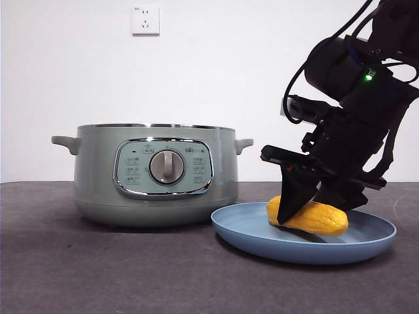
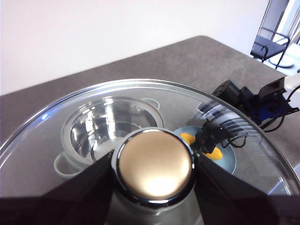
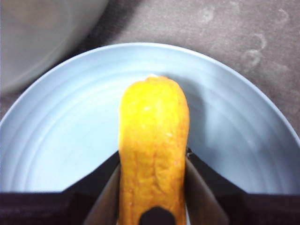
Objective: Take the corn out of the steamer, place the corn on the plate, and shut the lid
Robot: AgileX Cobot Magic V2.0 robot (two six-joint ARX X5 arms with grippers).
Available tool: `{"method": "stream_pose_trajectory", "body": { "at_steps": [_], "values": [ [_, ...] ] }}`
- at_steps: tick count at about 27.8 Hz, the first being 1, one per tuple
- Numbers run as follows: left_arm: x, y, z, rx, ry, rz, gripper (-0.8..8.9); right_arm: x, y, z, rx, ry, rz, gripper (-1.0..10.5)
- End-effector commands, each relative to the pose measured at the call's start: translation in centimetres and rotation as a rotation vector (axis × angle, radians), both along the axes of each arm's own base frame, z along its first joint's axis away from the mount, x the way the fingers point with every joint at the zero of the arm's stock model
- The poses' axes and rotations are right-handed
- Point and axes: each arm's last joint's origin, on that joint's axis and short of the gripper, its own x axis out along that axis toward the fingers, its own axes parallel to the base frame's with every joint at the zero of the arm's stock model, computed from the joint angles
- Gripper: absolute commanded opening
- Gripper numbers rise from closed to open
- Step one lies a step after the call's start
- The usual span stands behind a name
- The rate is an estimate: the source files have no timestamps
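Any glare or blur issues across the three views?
Left wrist view: bright glare on the lid knob, reflections streak the lid. Right wrist view: corn sharp, steamer a soft blur. Front view: evenly lit, right claw dark, little detail.

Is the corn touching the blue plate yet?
Touching. The front view shows the corn resting on the plate with no gap under it, the right end effector gripping it. The right wrist view agrees.
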Motion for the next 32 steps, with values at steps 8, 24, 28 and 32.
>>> {"method": "stream_pose_trajectory", "body": {
  "at_steps": [8,24,28,32],
  "values": [
    [4.7,-1.7,0.9,-0.020,-0.050,-0.005,-0.09,-0.5,-0.2,0.4,0.002,-0.008,0.001,5.7],
    [13.9,-5.1,-0.9,0.039,-0.053,-0.039,-0.08,-10.3,-4.9,15.8,0.192,-0.441,0.014,5.7],
    [16.4,-6.1,-1.9,0.025,-0.046,-0.079,-0.08,-13.6,-6.5,18.0,0.241,-0.546,0.012,5.7],
    [18.8,-7.0,-3.0,0.026,-0.045,-0.077,-0.08,-16.2,-7.7,19.1,0.273,-0.610,0.013,5.7]
  ]
}}
